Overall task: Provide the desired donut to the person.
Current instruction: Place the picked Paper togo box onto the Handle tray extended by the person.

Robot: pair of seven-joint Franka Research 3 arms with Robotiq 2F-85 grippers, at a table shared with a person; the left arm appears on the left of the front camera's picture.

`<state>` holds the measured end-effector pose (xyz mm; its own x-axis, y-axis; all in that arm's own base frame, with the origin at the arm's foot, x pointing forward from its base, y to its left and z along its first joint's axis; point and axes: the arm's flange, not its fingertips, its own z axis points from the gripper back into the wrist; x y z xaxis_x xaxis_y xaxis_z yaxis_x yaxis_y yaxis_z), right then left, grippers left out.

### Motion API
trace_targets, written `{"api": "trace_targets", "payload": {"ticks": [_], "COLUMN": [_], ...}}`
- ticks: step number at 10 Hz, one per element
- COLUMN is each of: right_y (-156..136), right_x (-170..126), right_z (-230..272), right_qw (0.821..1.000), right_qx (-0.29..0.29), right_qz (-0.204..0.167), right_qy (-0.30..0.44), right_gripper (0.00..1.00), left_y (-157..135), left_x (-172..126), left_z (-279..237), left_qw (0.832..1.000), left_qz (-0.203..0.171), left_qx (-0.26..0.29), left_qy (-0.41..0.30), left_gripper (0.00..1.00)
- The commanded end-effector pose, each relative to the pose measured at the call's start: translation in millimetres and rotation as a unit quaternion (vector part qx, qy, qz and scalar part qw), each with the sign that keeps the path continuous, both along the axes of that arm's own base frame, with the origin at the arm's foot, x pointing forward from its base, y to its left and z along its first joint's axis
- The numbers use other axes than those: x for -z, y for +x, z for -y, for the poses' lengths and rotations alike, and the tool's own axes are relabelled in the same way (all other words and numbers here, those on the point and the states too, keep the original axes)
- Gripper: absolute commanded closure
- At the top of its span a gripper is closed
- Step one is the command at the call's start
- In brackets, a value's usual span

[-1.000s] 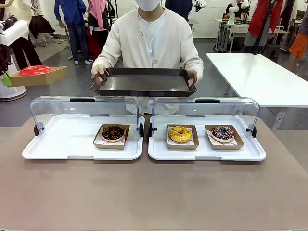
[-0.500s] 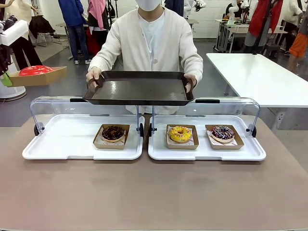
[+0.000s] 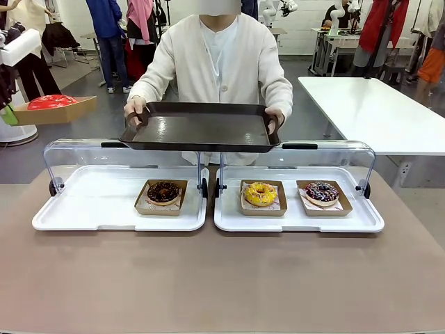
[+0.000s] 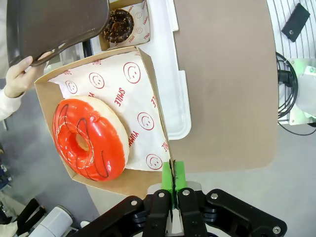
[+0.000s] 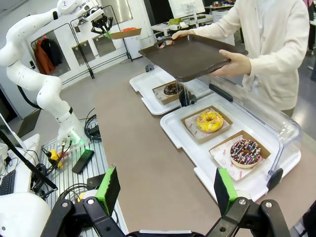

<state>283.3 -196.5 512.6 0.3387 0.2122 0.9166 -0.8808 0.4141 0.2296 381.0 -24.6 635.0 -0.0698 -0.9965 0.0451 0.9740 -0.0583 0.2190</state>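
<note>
Cardboard box [image 4: 121, 180] — red donut [image 4: 106, 143] inside — is pinched by the left gripper [image 4: 173, 170]. The right gripper [image 5: 168, 190] is spread wide.

Brown counter [image 3: 222, 285], plain and flat. Directly on it, toward the far edge: two white trays. Left white tray [image 3: 90, 202] lying flat, clear lid [image 3: 83, 154] raised behind it. Just to the right of the left white tray, nearly touching it, right white tray [image 3: 299, 226], likewise flat, with its own raised clear cover [image 3: 327, 156].
</note>
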Motion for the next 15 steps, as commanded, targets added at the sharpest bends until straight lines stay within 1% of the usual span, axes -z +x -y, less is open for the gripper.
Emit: {"api": "trace_targets", "payload": {"ticks": [1, 8, 9, 10, 11, 12, 13, 14, 15], "right_y": [1, 1, 1, 1, 1, 1, 1, 1, 1], "right_x": [1, 1, 1, 1, 1, 1, 1, 1, 1], "right_z": [-1, -1, -1, -1, -1, -1, -1, -1, -1], "right_qw": [1.000, 1.000, 1.000, 1.000, 1.000, 1.000, 1.000, 1.000, 1.000], "right_qx": [-0.001, -0.001, -0.001, -0.001, -0.001, -0.001, -0.001, -0.001, -0.001], "right_qz": [0.006, 0.006, 0.006, 0.006, 0.006, 0.006, 0.006, 0.006, 0.006], "right_qy": [0.007, 0.007, 0.007, 0.007, 0.007, 0.007, 0.007, 0.007, 0.007], "right_gripper": [0.00, 0.00, 0.00, 0.00, 0.00, 0.00, 0.00, 0.00, 0.00], "left_y": [-3, -3, 0, -6, -7, -3, 4, 9, 22], "left_x": [1, 1, 0, -16, -36, -57, -72, -80, -83], "left_z": [-1, -1, 0, 15, 30, 49, 71, 97, 120], "left_qw": [1.000, 1.000, 1.000, 1.000, 0.999, 0.998, 0.997, 0.996, 0.995], "left_qz": [0.005, 0.005, 0.000, 0.013, 0.042, 0.055, 0.063, 0.067, 0.074], "left_qx": [0.002, 0.002, 0.000, 0.002, 0.014, 0.028, 0.034, 0.031, 0.025], "left_qy": [0.003, 0.003, 0.000, 0.002, 0.013, 0.026, 0.040, 0.051, 0.062], "left_gripper": [1.00, 1.00, 0.99, 0.99, 0.99, 0.99, 0.99, 0.99, 0.99]}}
